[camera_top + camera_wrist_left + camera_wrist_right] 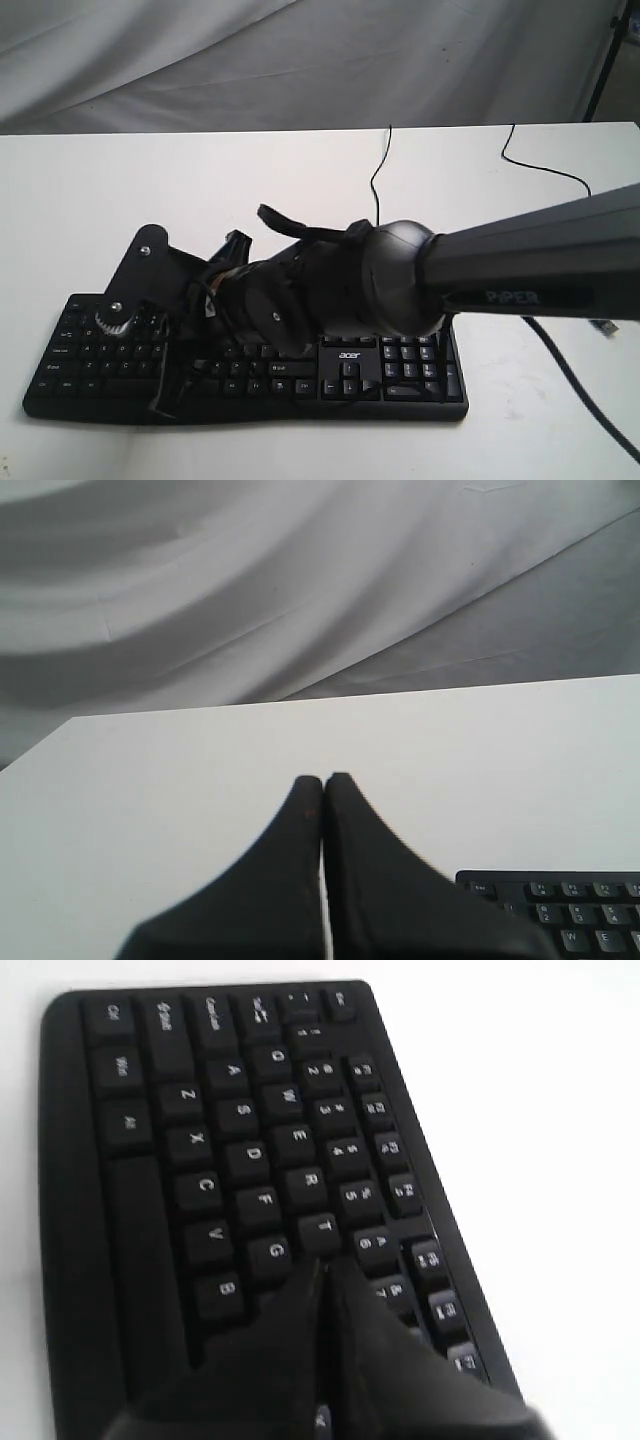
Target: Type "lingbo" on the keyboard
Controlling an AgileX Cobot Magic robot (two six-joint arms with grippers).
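Note:
The black keyboard (390, 375) with its white acer logo lies along the near side of the white table. My right arm (520, 260) reaches across it from the right and hides its middle keys. In the right wrist view my right gripper (324, 1264) is shut with nothing in it. Its tips sit at the near edge of the T key (320, 1228), beside G (275, 1250) and 6 (372, 1243); whether they touch a key I cannot tell. My left gripper (323, 777) is shut and empty over bare table, next to the keyboard's Esc corner (560, 910).
Two thin black cables (378, 170) (545, 165) run back across the white table (200, 190). A thicker cable (575, 385) trails off at the right. A grey cloth backdrop (300, 60) hangs behind the table, with a black stand leg (603, 60) at the top right.

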